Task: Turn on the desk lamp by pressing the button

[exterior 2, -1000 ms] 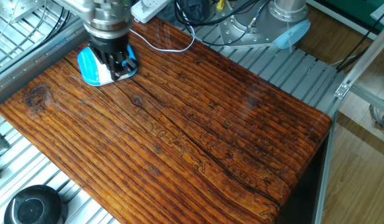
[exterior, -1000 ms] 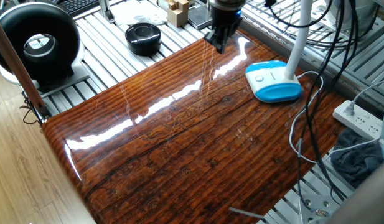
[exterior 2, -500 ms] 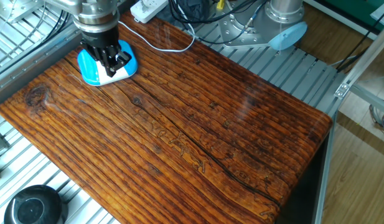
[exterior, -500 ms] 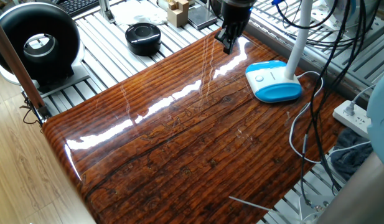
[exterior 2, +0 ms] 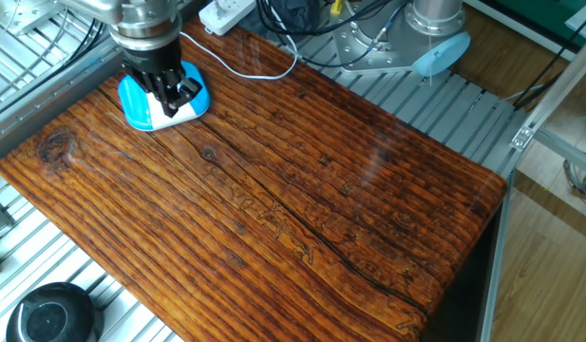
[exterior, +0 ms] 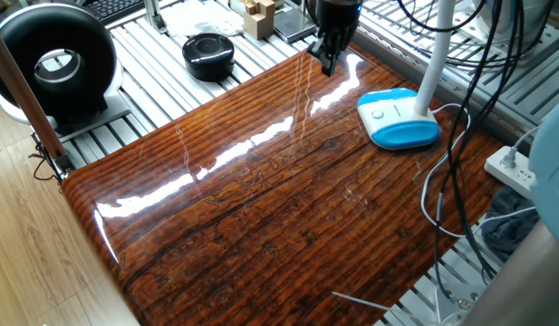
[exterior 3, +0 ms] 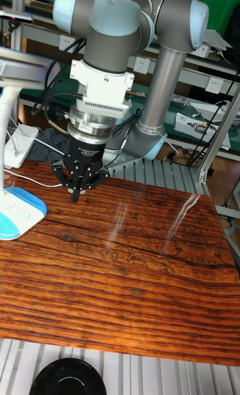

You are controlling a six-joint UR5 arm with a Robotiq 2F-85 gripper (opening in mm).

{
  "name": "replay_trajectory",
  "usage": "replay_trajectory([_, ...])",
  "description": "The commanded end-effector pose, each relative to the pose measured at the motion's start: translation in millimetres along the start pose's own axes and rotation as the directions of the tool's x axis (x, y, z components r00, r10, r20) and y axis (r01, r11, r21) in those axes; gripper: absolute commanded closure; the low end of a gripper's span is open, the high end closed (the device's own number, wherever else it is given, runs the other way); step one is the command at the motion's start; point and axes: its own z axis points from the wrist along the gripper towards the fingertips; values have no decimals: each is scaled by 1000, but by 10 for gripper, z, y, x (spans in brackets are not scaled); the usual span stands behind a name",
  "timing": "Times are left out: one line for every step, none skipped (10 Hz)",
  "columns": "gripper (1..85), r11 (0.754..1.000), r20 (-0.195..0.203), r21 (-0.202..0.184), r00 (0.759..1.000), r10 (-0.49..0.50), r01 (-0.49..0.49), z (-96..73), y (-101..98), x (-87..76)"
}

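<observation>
While the desk lamp (exterior: 398, 118) sits near one corner of the glossy wood-grain tabletop (exterior: 261, 208), the UR5 arm's black claw (exterior 3: 75, 191) hangs above the board beside the lamp's base, apart from it in the tall fixed view. Its fingertips come down to a single narrow point there, with no gap showing between them, so the claw reads as pressed together and holding nothing. The lamp's flat rounded base has a white top and light blue sides, and a small round button (exterior: 379, 114) shows on the white surface; a slim white neck (exterior: 435, 54) rises from the far end of the base. From the other fixed view the claw (exterior 2: 171, 99) overlaps the base, hiding much of its white top. A white cord (exterior 2: 245, 68) runs from the lamp across the tabletop's edge toward a white power strip (exterior 2: 226, 13) lying just past the lamp on the slatted metal frame. Well away from the lamp, off the board's long side, rests a round black disc device (exterior: 208, 54), with a larger black ring-shaped unit (exterior: 53, 63) beyond it.
</observation>
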Motion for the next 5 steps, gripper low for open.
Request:
replay_trajectory([847,995,11,-32,995,95,-95,44,-35,-133])
replay_trajectory([847,981,4,-35,982,189,-189,82,-73,-160])
replay_trajectory([847,966,-1,-38,967,255,-255,100,-70,-169])
replay_trajectory([847,944,6,-53,946,325,-324,103,-39,-213])
replay_trajectory([847,931,4,-63,932,361,-360,102,-14,-224])
